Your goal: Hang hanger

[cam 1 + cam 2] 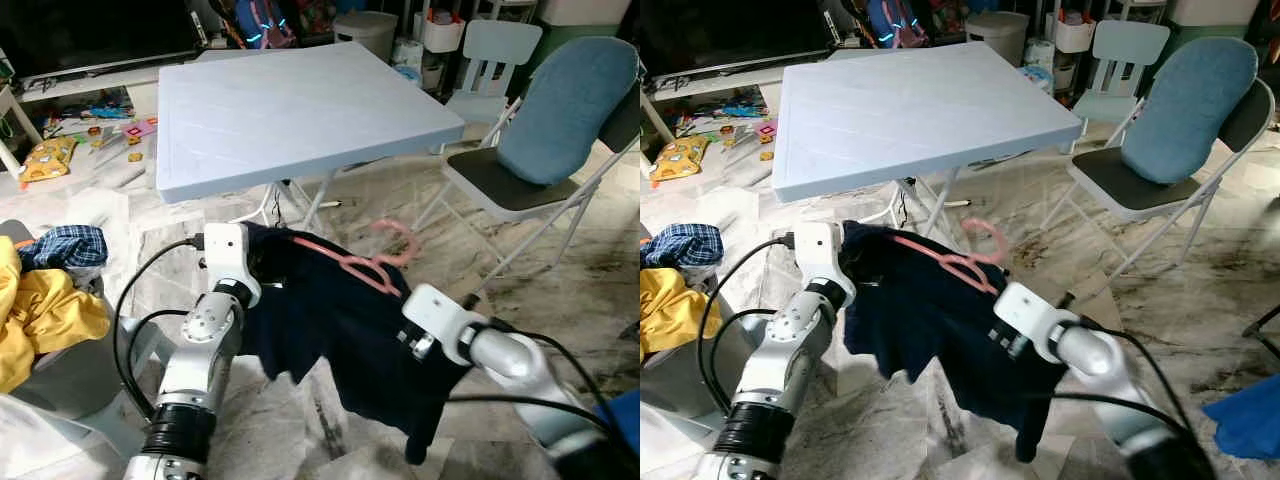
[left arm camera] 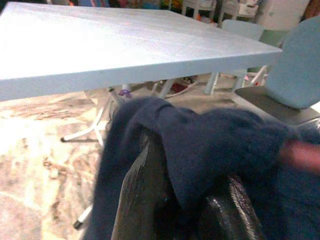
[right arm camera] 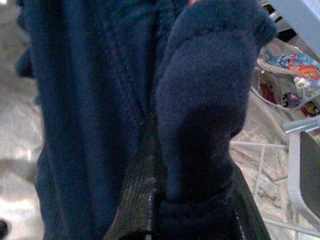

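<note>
Hanger: pink, lying across the top of the navy garment, its hook at 12 o'clock toward the counter; held in the air between both arms, below the counter's near edge.
Navy garment: draped over the hanger and both end effectors, its lower hem hanging toward the marble floor.
Left end effector: at 9 o'clock of the garment; fingers clenched on a fold of the navy cloth, which bunches over them.
Right end effector: at 4 o'clock of the garment; fingers wrapped in navy cloth and clamped on it.
Counter: light blue folding type, at 12 o'clock, nothing on its top.
Folding chair: at 2 o'clock, carries a blue cushion.
Laundry: yellow and plaid cloth piled at 9 o'clock.
Toys: scattered on the floor at 11 o'clock.
</note>
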